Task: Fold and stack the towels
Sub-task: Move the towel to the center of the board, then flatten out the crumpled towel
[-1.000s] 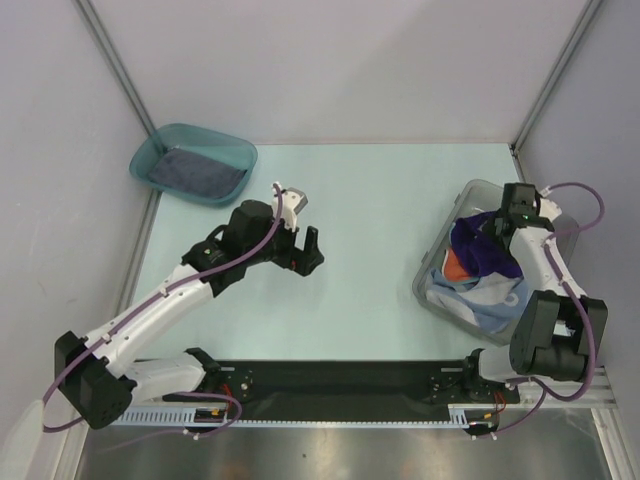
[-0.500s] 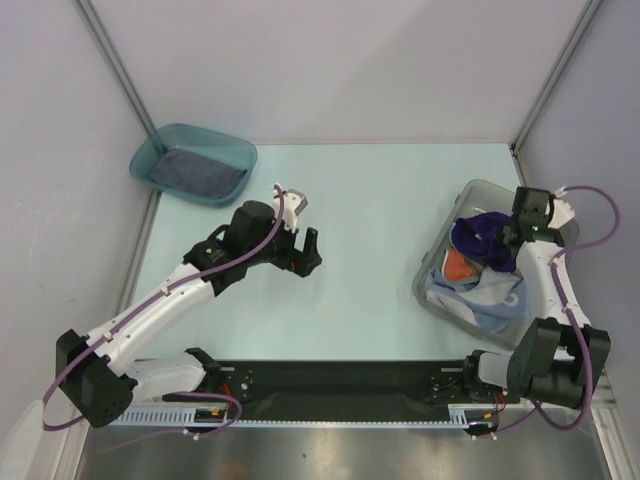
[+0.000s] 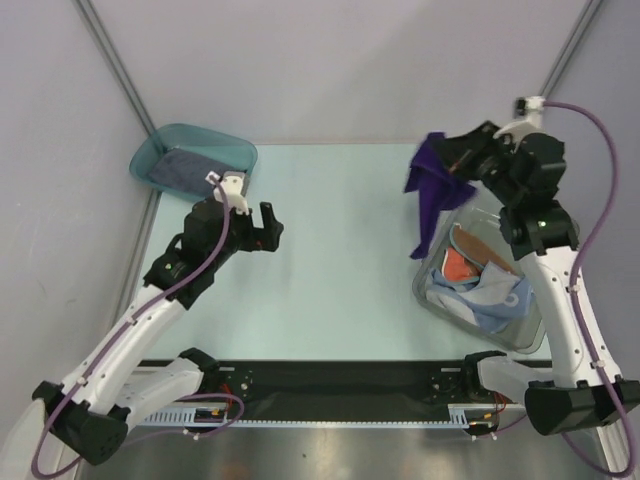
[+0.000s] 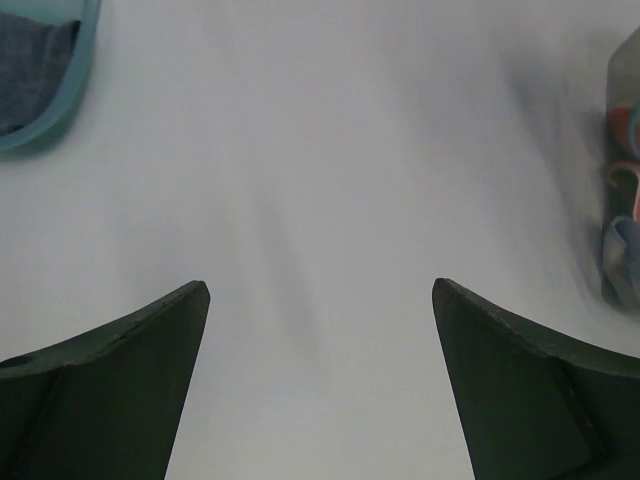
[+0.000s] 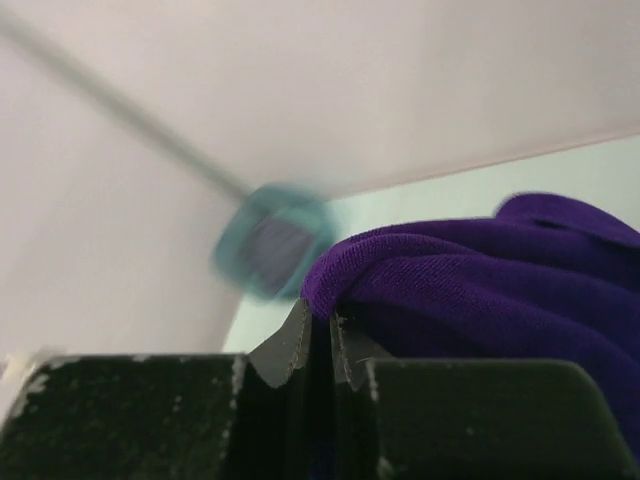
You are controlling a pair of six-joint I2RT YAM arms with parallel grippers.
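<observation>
Right gripper (image 5: 318,335) pinched shut on deep purple soft cloth towel (image 3: 430,185). Towel hangs limp: light, floppy. Best hold probably corners. Left gripper (image 4: 320,283) wide open.

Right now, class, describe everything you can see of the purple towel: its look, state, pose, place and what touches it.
The purple towel is deep purple, soft knit-looking cloth, unfolded and crumpled. The right gripper is shut on a bunched edge; the rest hangs loose in the air, its lower tip by the rim of the clear bin. Nothing else visibly touches it.
</observation>
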